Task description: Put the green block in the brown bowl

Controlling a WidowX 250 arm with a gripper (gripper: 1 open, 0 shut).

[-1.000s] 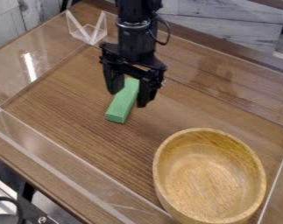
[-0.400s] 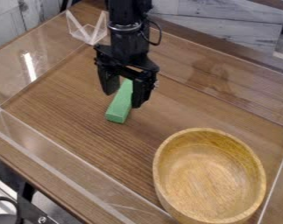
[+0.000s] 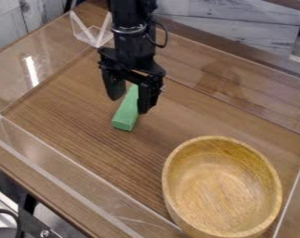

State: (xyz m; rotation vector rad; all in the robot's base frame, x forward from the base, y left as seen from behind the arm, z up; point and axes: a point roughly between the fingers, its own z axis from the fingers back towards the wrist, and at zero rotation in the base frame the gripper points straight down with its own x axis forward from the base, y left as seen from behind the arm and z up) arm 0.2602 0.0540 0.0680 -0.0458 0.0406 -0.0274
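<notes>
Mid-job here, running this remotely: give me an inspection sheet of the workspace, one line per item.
Surface: wooden table, visible grain, raised edges.
Job's things: green block flat on the table, partly hidden by the gripper; brown bowl near the front right corner, no block in it.
Clutter: clear V-shaped piece at the back left corner.
Gripper: black gripper open, fingers on either side of the block, not closed on it.
Cables: black cable at the lower left, off the table; another loops by the arm.
Surroundings: pale wood-look planks behind.
</notes>
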